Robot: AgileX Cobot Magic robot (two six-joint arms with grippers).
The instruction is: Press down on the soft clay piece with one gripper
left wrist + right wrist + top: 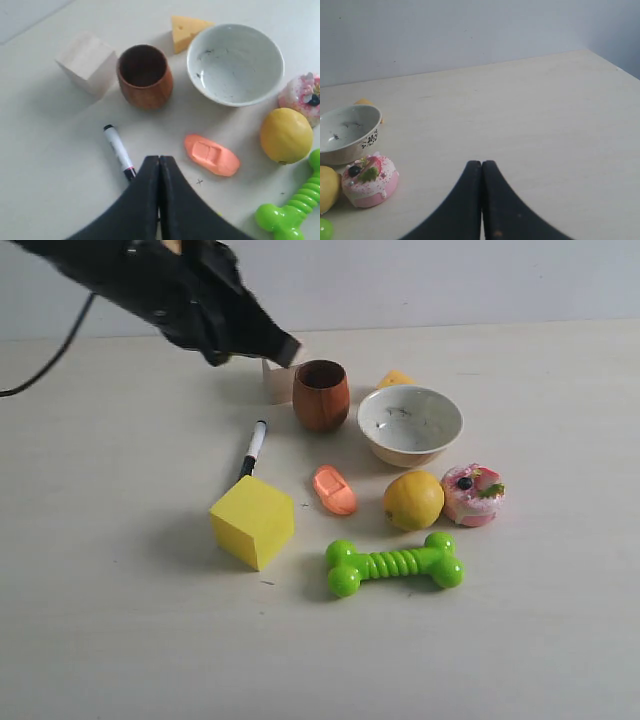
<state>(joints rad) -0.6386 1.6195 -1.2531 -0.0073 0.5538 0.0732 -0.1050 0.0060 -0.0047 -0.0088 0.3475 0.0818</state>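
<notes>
Pale wood-grain table (120, 620) fills the room in front of a plain light wall, with a cluster of small things near its middle. Seen from the exterior camera, the clay (334, 489) lies flat on the table at the heart of that cluster, touching nothing. The left wrist view shows a flat rectangular dent in its top.

Taking the clay as the dial's centre:
- a lemon (413, 499) sits near it at 3 o'clock, with a pink doughnut (473, 494) just beyond, close against the lemon;
- a green bone (393, 564) lies at 5 o'clock;
- a yellow cube (252, 521) stands at 8 o'clock;
- a marker (253, 448) lies at 10 o'clock, its white cap end pointing away from the cube;
- a brown cup (320, 394) stands upright at 12 o'clock, with a pale wooden block (277, 380) partly hidden behind it;
- a white bowl (410, 423) sits at 1 o'clock, with a cheese wedge (394, 379) peeking out behind it.

At 11 o'clock the left gripper (285, 348) hangs in the air above the block, well apart from the clay. Its wrist view shows its fingers pressed together with nothing between them. The right gripper (481, 163) is clenched likewise, empty, over bare table, with the doughnut, bowl and lemon off to one side of its view.
</notes>
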